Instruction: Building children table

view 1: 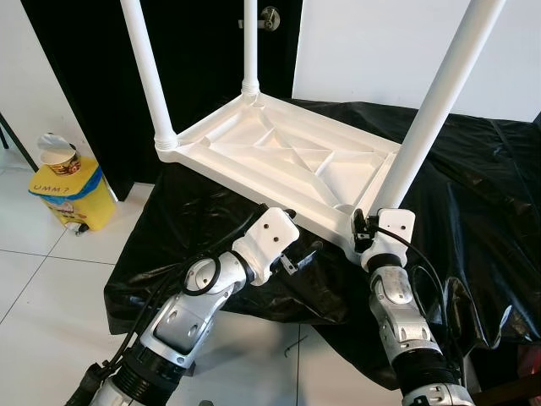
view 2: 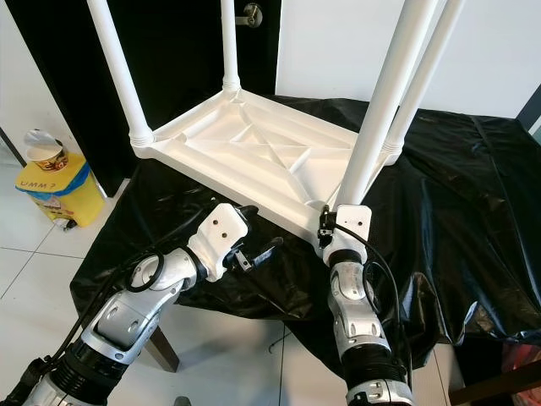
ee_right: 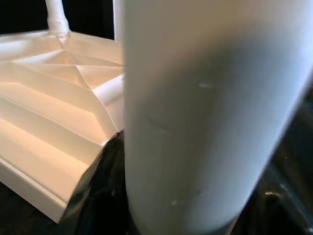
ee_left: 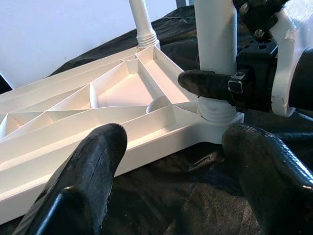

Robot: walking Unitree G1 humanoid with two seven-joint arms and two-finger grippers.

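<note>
A white children's table [view 1: 279, 156] lies upside down on a black plastic sheet [view 1: 482, 178]. Its legs point upward: one at the left corner [view 1: 148, 72], one at the far corner [view 1: 250, 42], one at the near right corner [view 1: 439, 93], and one behind that [view 2: 427, 76]. My right gripper [view 1: 372, 222] is shut on the base of the near right leg, and one of its fingers [ee_left: 205, 82] presses the leg just above the threaded collar. My left gripper [view 1: 303, 247] hovers open at the tabletop's near edge, left of that leg, with nothing between its fingers [ee_left: 98, 161].
A yellow bin [view 1: 76, 194] with a paper cup on top stands on the white tiled floor [view 1: 34, 271] at the left. A black door with a metal handle [view 1: 269, 17] is behind the table. The sheet hangs over the support's front edge.
</note>
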